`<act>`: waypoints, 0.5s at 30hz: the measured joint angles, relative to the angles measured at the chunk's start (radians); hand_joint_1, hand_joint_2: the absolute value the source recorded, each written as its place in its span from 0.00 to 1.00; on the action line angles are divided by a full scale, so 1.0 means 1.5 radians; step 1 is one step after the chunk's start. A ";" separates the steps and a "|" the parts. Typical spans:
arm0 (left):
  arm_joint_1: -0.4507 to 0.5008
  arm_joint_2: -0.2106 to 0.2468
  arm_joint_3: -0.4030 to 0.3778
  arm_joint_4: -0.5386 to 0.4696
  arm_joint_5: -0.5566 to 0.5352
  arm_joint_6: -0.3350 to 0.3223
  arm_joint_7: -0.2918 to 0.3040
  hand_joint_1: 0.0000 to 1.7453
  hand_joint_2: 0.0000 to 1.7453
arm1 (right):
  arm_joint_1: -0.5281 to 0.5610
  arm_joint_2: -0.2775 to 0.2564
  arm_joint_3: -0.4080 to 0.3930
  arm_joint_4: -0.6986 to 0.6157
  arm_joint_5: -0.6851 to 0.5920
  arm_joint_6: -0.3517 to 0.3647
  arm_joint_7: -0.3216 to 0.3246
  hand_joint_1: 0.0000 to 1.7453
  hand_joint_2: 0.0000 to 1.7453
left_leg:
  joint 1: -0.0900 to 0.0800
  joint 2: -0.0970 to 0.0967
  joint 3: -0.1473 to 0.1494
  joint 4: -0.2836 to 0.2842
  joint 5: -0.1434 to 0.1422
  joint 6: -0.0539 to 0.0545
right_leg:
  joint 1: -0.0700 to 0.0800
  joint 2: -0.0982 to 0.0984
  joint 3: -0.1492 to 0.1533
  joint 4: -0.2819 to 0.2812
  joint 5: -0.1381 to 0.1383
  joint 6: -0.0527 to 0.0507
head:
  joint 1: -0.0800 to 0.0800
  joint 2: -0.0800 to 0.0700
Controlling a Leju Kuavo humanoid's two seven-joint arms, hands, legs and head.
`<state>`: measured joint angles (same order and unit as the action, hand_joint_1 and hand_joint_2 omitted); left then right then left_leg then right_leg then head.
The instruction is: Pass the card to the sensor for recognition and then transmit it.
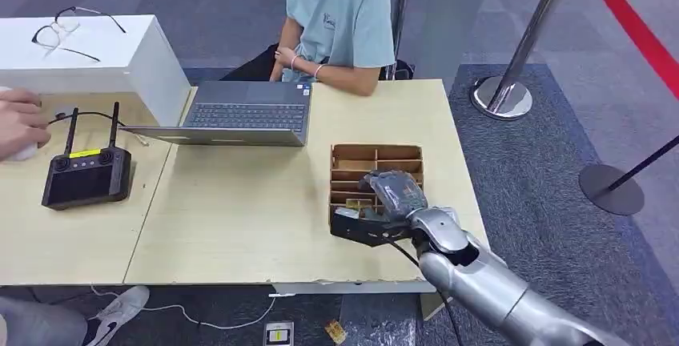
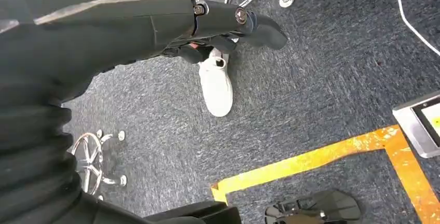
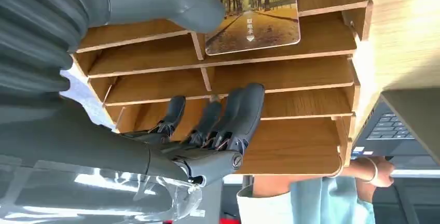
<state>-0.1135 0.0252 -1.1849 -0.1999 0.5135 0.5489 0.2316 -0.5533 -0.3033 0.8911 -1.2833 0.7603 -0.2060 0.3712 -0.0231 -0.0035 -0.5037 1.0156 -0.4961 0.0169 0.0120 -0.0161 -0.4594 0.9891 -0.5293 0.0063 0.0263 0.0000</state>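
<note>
**Right robot hand over the card rack, card lying in a compartment**

At the far left of the bench, a person's hand rests on something white at the edge. Just right of it lies a black remote controller with two upright antennas and a yellow label. Behind it, on the far left, stands a white box with a pair of glasses on top.

Toward the middle, an open grey laptop lies flat on the bench's far side, and a person in a light blue shirt sits behind it, hands together at the far edge.

Right of the middle stands a brown wooden rack split into compartments by thin dividers. The right robot hand hangs over the rack's near part, hiding the nearer compartments in the head view. In the right wrist view the card, printed with a tree-lined autumn road, lies in a compartment of the rack; the thumb sits just beside or over one corner of it, and I cannot tell whether they touch. The fingers are spread out over other compartments, apart from the card, so the right robot hand is released and grasps nothing.

The left robot hand hangs above blue-grey carpet, its fingers held open with nothing in them, a white shoe and orange floor tape below.

On the far right, stanchion posts stand on the carpet.
</note>
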 joint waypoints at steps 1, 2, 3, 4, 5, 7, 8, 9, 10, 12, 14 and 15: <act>0.000 0.000 0.000 0.000 0.000 0.000 -0.001 0.00 1.00 | 0.000 0.000 0.000 0.000 -0.001 0.001 0.000 0.39 1.00 | 0.000 0.000 0.000 0.000 0.000 0.000 | 0.000 0.000 0.000 0.000 0.000 0.000 | 0.000 0.000; 0.000 0.000 0.000 0.000 0.001 0.001 -0.001 0.00 1.00 | 0.000 0.000 0.001 0.000 -0.002 0.001 0.000 0.40 1.00 | 0.000 0.000 0.000 0.000 0.000 0.000 | 0.000 0.000 0.000 0.000 0.000 0.000 | 0.000 0.000; 0.000 0.000 0.000 0.000 0.002 0.001 -0.001 0.00 1.00 | 0.000 0.000 0.002 0.000 -0.002 0.001 0.001 0.40 1.00 | 0.000 0.000 0.000 0.000 0.000 0.000 | 0.000 0.000 0.000 0.000 0.000 0.000 | 0.000 0.000; 0.000 0.000 0.000 0.000 0.002 0.001 -0.001 0.00 1.00 | 0.000 0.000 0.003 0.000 -0.002 0.001 0.002 0.40 1.00 | 0.000 0.000 0.000 0.000 0.000 0.000 | 0.000 0.000 0.000 0.000 0.000 0.000 | 0.000 0.000; 0.000 0.000 0.000 0.000 0.002 0.001 -0.001 0.00 1.00 | 0.000 0.000 0.005 0.000 -0.002 0.001 0.002 0.40 1.00 | 0.000 0.000 0.000 0.000 0.000 0.000 | 0.000 0.000 0.000 0.000 0.000 0.000 | 0.000 0.000; 0.000 0.000 0.000 0.000 0.002 0.001 -0.001 0.00 1.00 | 0.001 0.000 0.006 0.000 -0.002 0.000 0.002 0.41 1.00 | 0.000 0.000 0.000 0.000 0.000 0.000 | 0.000 0.000 0.000 0.000 0.000 0.000 | 0.000 0.000; 0.000 0.000 0.000 0.000 0.002 0.001 -0.001 0.00 1.00 | 0.001 0.000 0.006 0.000 -0.002 0.000 0.002 0.41 1.00 | 0.000 0.000 0.000 0.000 0.000 0.000 | 0.000 0.000 0.000 0.000 0.000 0.000 | 0.000 0.000; 0.000 0.000 0.000 0.000 0.002 0.001 -0.001 0.00 1.00 | 0.002 0.000 0.007 0.000 -0.002 0.000 0.002 0.42 1.00 | 0.000 0.000 0.000 0.000 0.000 0.000 | 0.000 0.000 0.000 0.000 0.000 0.000 | 0.000 0.000; 0.000 0.000 0.000 0.000 0.002 0.001 -0.001 0.00 1.00 | 0.003 0.000 0.008 0.000 -0.002 -0.001 0.003 0.42 1.00 | 0.000 0.000 0.000 0.000 0.000 0.000 | 0.000 0.000 0.000 0.000 0.000 0.000 | 0.000 0.000; 0.000 0.000 0.000 0.000 0.002 0.001 -0.001 0.00 1.00 | 0.004 0.000 0.009 0.001 -0.004 -0.003 0.003 0.42 1.00 | 0.000 0.000 0.000 0.000 0.000 0.000 | 0.000 0.000 0.000 0.000 0.000 0.000 | 0.000 0.000; 0.000 -0.001 0.000 0.000 0.002 0.001 -0.001 0.00 1.00 | 0.005 0.000 0.010 0.001 -0.004 -0.004 0.003 0.45 1.00 | 0.000 0.000 0.000 0.000 0.000 0.000 | 0.000 0.000 0.000 0.000 0.000 0.000 | 0.000 0.000; 0.000 -0.001 0.000 0.000 0.002 0.001 -0.001 0.00 1.00 | 0.005 0.000 0.011 0.001 -0.005 -0.004 0.003 0.45 1.00 | 0.000 0.000 0.000 0.000 0.000 0.000 | 0.000 0.000 0.000 0.000 0.000 0.000 | 0.000 0.000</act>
<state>-0.1135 0.0236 -1.1849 -0.1999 0.5161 0.5501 0.2304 -0.5461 -0.3037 0.9072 -1.2825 0.7530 -0.2125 0.3758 -0.0231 -0.0033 -0.5035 1.0155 -0.4961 0.0168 0.0120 -0.0161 -0.4595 0.9891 -0.5293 0.0063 0.0263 0.0000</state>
